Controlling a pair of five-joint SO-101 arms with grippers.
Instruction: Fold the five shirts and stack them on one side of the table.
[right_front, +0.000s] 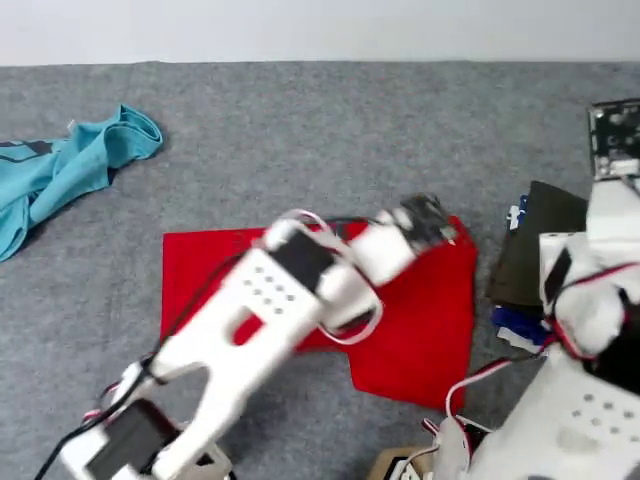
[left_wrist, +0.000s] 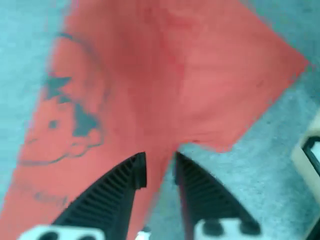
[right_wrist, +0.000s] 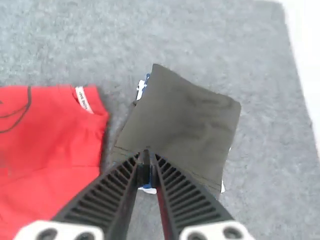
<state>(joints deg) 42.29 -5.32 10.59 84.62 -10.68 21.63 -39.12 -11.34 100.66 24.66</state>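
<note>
Left hand (left_wrist: 160, 170) hangs slightly open over the red shirt (left_wrist: 165, 75), which is spread at the middle of the surface (right_front: 300, 130). Right hand (right_wrist: 147, 162) is closed above the dark folded shirt (right_wrist: 185, 125) at the right edge. A teal shirt (right_front: 60, 170) lies crumpled at the left edge.

Light: bright, even, diffuse, from overhead. Shadows: soft and faint, under the white arm (right_front: 250, 300) on the red shirt (right_front: 430, 310). Highlights: arm shells glare pale; grey bench (right_front: 300, 130) evenly lit.
</note>
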